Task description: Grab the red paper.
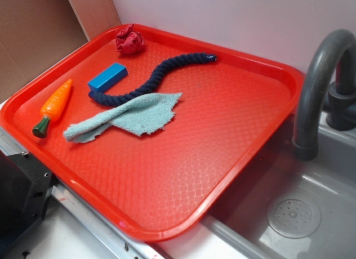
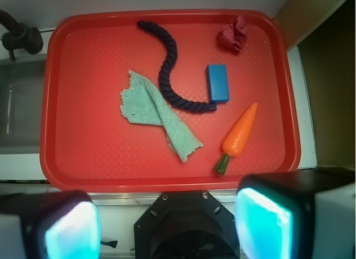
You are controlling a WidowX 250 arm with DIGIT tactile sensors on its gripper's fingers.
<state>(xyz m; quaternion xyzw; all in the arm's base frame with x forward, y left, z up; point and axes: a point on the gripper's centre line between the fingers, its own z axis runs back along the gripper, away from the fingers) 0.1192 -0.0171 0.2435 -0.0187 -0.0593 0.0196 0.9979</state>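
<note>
The red paper (image 1: 129,40) (image 2: 233,34) is a dark crimson crumpled wad lying in the far corner of the red tray (image 1: 167,192) (image 2: 89,159). In the wrist view my gripper (image 2: 167,225) hangs high above the tray's near edge, well away from the paper. Its two fingers with cyan pads (image 2: 72,231) stand wide apart and hold nothing. The exterior view does not show the gripper, only a black part of the robot at the lower left.
On the tray lie a blue block (image 1: 107,77) (image 2: 218,82), a dark blue rope (image 1: 156,78) (image 2: 168,64), a teal cloth (image 1: 130,117) (image 2: 156,111) and a toy carrot (image 1: 54,106) (image 2: 239,135). A grey sink (image 1: 300,214) with a faucet (image 1: 320,75) adjoins the tray.
</note>
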